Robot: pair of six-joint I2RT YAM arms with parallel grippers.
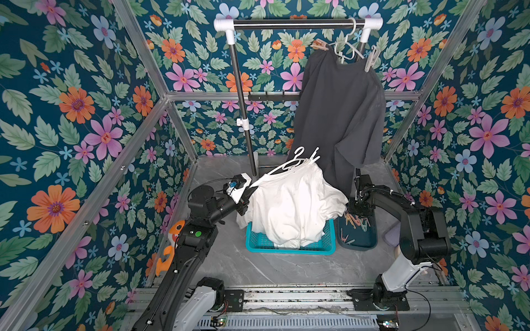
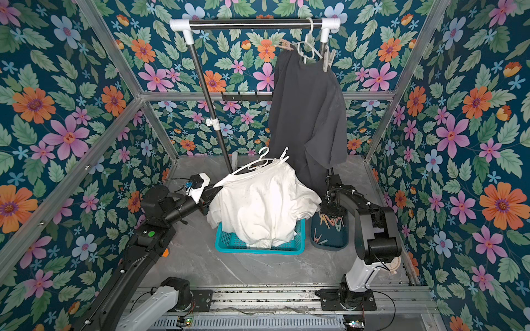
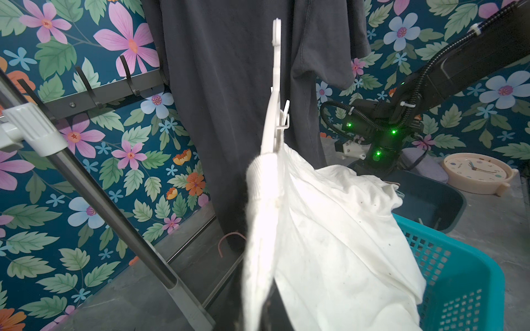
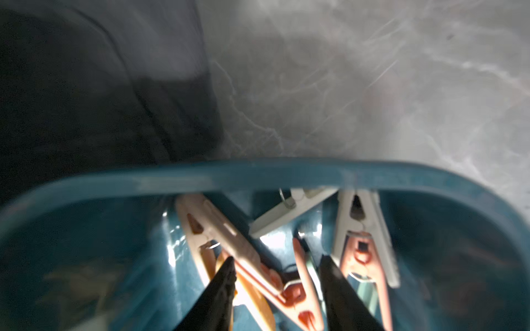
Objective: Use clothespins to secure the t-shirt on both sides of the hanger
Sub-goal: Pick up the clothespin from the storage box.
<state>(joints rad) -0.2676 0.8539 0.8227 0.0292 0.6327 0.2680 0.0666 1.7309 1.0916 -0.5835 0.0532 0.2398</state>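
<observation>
In the centre of a top view, the white crumpled fabric t-shirt [image 1: 292,200] on its white plastic hanger [image 1: 288,165] lies over the turquoise perforated plastic basket [image 1: 289,248], and I see my left gripper [image 1: 244,204] pressed together on the shirt's edge at the left. Right of the basket, my right gripper [image 4: 276,262] is inside the dark teal rounded plastic tray [image 4: 258,172] with the pastel plastic clothespins [image 4: 226,235], its jaws spread on either side of a pink one.

The white t-shirt [image 1: 295,206] was in the left tool's [image 1: 243,205] jaws in both top views. The right wrist view was blurred, its edge cropping the right tool [image 4: 276,262].
</observation>
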